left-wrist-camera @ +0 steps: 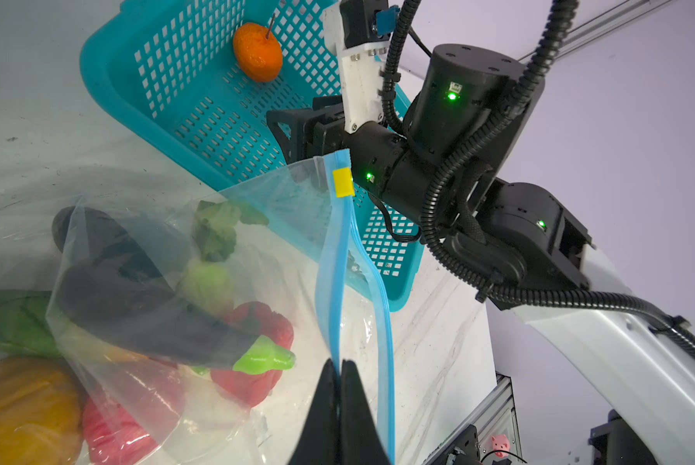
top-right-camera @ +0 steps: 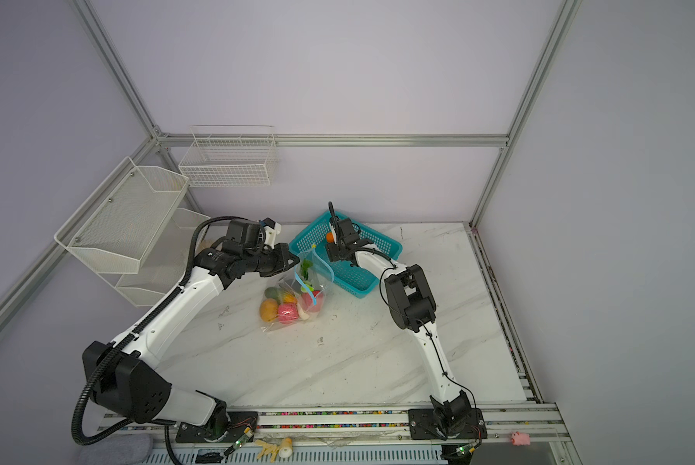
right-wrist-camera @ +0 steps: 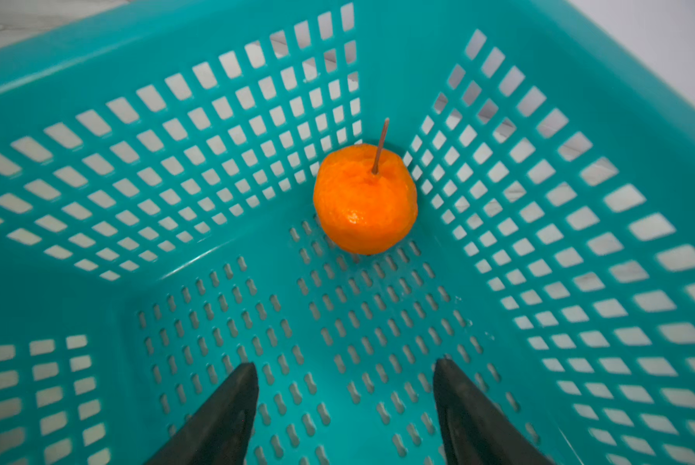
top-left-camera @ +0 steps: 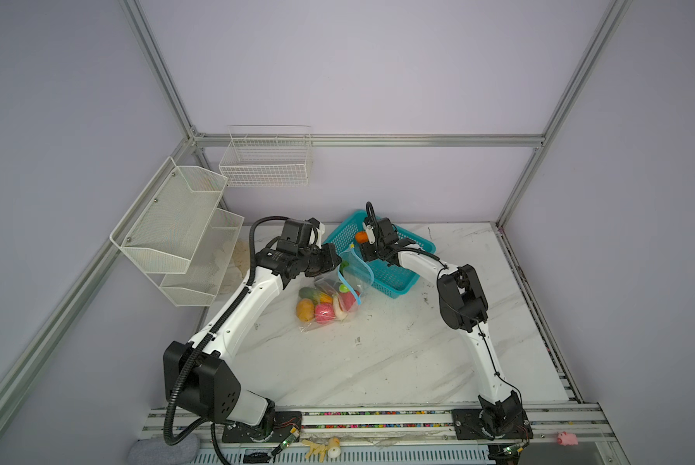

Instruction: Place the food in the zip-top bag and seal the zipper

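Racks [top-left-camera: 177, 233] of white mesh hang on the left wall. Beside them the left gripper [left-wrist-camera: 340, 372] reaches toward the middle of the table [top-left-camera: 378, 362]. Its fingers are pressed together on the zipper [left-wrist-camera: 336, 290], pinching one blue strip and holding that edge of the bag [top-left-camera: 329, 300] up off the table. The two blue strips part below the grip, so the mouth gapes. A yellow slider [left-wrist-camera: 343, 182] sits at the zipper's far end, close to the basket [top-left-camera: 394, 284].

The bag's lower part lies on the table between the two arms, just beside the basket. Several pieces of food are inside it:
- a dark eggplant [left-wrist-camera: 136, 306] with a bright green stem
- a red pepper [left-wrist-camera: 257, 322]
- a pale green leafy piece [left-wrist-camera: 217, 229]
- a yellow-orange piece [top-left-camera: 305, 309]
- a pink piece [top-left-camera: 323, 312]
- a white piece [top-left-camera: 339, 312]

Right of the bag, one orange [right-wrist-camera: 365, 199] rests in the far corner of the teal basket, with a thin stalk sticking up from it.

The right gripper [right-wrist-camera: 345, 362] hangs inside the basket over its slotted floor. Its fingers are spread wide with nothing between them. The orange lies ahead of the tips, clear of both.
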